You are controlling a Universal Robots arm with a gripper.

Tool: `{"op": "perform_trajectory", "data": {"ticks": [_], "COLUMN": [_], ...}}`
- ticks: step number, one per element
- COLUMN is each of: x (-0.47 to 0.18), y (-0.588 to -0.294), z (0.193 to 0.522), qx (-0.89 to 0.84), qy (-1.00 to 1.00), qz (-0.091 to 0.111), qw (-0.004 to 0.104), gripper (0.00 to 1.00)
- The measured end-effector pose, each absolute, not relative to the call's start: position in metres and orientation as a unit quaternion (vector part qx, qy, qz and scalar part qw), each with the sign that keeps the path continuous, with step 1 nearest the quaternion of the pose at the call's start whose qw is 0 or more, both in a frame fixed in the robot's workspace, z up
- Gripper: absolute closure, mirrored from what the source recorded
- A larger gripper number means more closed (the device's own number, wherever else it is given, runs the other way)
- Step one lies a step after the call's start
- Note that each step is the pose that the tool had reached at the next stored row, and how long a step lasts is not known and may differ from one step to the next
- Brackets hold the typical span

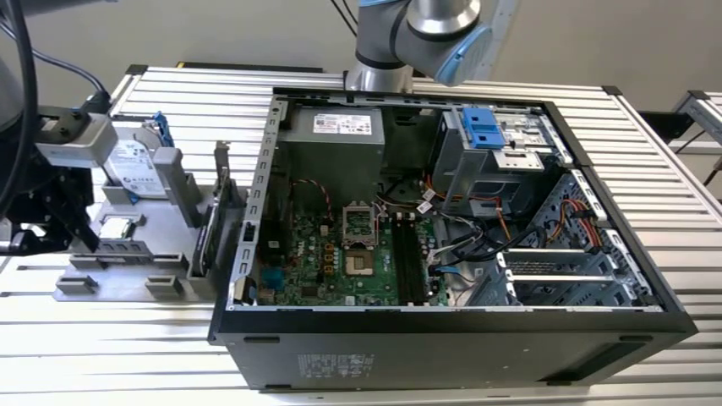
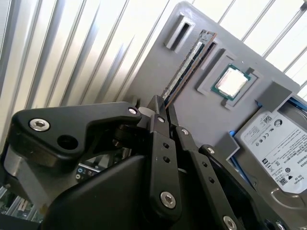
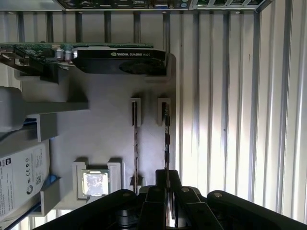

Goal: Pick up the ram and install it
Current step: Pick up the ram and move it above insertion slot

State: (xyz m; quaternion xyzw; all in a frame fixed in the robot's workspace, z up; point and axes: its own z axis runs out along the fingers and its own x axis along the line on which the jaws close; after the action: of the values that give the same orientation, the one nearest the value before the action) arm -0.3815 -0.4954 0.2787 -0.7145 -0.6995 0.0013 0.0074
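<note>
On the exterior view's left, the grey holder (image 1: 118, 269) lies on the ribbed tabletop (image 1: 113, 347). In the first wrist view our claw (image 3: 167, 181) is narrow, closed on the near end of the ram (image 3: 166, 139). The ram is held on edge above the holder's empty outermost brackets (image 3: 163, 111), on the side of the holder away from the hard drive (image 3: 21, 177). A second stick (image 3: 135, 143) stands just beside it, between it and the CPU chip (image 3: 97, 183). The graphics card (image 3: 120, 60) stands upright across the holder's far end.

We judge the step in hand to be the pick, with the ram already lifted. To do it well, we want the pads flat on the stick's two faces and square to its length. The lift should go on straight up from the brackets, with no twist or lean. A tilt could knock the second stick.

On the exterior view's right of the holder stands the open computer case (image 1: 451, 347). Its long dark memory slots (image 1: 408, 262) look unfilled to us.
</note>
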Motion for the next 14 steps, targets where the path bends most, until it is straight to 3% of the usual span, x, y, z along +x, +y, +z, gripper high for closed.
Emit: {"op": "perform_trajectory", "data": {"ticks": [14], "x": [-0.3815], "y": [-0.4954], "z": [0.2876], "qx": [-0.715], "qy": [-0.699], "qz": [0.001], "qw": [0.007], "gripper": [1.0]}}
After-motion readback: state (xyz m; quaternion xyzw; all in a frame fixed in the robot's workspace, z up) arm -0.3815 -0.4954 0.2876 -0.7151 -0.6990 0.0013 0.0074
